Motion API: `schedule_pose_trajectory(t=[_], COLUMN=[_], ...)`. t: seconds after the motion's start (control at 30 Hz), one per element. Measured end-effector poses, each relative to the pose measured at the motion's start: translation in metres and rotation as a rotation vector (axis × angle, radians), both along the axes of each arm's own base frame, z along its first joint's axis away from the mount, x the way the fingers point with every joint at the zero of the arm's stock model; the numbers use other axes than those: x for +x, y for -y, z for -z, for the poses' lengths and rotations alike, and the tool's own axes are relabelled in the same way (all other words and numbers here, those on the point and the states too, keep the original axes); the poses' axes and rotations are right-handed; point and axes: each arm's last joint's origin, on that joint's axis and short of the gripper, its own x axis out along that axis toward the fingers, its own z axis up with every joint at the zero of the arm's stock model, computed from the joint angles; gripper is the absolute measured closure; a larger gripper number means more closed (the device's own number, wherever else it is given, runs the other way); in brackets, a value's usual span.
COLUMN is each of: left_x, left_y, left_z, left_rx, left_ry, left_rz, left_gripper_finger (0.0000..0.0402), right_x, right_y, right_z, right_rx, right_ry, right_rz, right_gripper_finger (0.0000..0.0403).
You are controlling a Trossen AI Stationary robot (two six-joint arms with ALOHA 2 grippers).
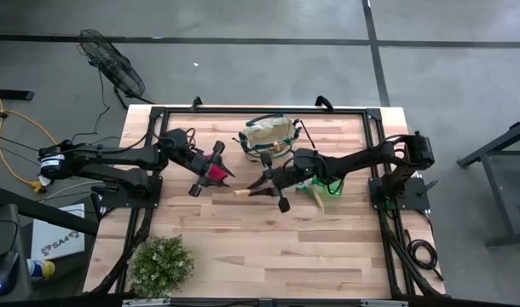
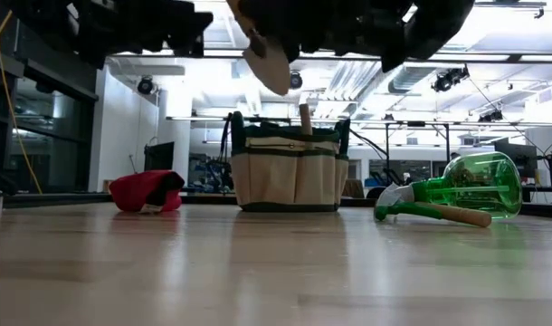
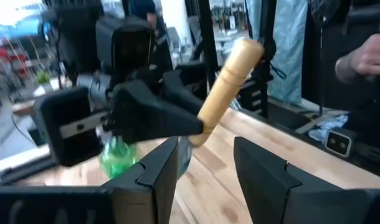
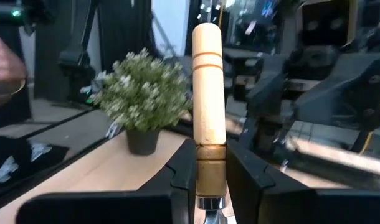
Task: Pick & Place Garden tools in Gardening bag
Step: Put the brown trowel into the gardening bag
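trowel point(image 4: 209, 99) sits clamped in the right gripper point(image 4: 210, 180), pinched low on its wooden handle by the metal collar, with the rest of the handle sticking out past the fingers. the grip down near the collar probably keeps the heavier blade end from swinging. in the overhead view the right gripper point(image 1: 273, 181) hangs above mid-table, just in front of the bag point(image 1: 268, 136), with the pale handle tip poking out toward the left arm. from table level the tool hangs above the boards, clear of them, and nearer the camera than the bag point(image 2: 290, 172), so it looks to be mid-carry rather than set down.

the left gripper point(image 1: 199, 166) is off to the left of the bag, near the red and black glove-like cloth. its fingers point(image 3: 159, 171) stand apart with nothing between them, facing the trowel across the gap. that could be a ready stance for taking the tool over, though it may only be waiting.

the bag stands upright at the back of the table, and one wooden handle point(image 2: 305, 118) already rises from it. the cloth lies crumpled to its left, and the green sprayer point(image 2: 466, 190) lies on its side to the right with another wooden-handled tool point(image 2: 457, 215) resting just in front of it. the potted plant point(image 1: 160, 264) sits at the near left corner, well apart from everything.
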Motion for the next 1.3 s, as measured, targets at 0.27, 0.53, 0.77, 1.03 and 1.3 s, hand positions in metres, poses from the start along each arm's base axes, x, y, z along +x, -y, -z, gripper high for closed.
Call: schedule_pose_trajectory(t=[0.27,0.53,0.77,1.03,1.3], left_x=[0.0,0.013,0.034,0.035,0.03], left_y=[0.002,0.014,0.016,0.016,0.017], left_z=[-0.013,-0.022,-0.023,-0.025,-0.03], left_rx=[0.027,0.054,0.068,0.06,0.057], left_ry=[0.143,0.18,0.159,0.157,0.177], left_rz=[-0.046,-0.089,-0.093,-0.063,-0.025], left_gripper_finger=[0.0249,0.0249,0.0249,0.0249,0.0249], right_x=[0.0,0.0,0.0,0.0,0.0], right_y=[0.011,0.016,0.016,0.017,0.018], right_z=[-0.008,-0.012,-0.012,-0.008,-0.007], right_rx=[-0.012,-0.019,-0.019,-0.018,-0.018], right_ry=[0.089,0.13,0.133,0.088,0.08], right_rz=[0.086,0.098,0.098,0.118,0.124], right_gripper_finger=[0.0353,0.0353,0.0353,0.0353,0.0353])
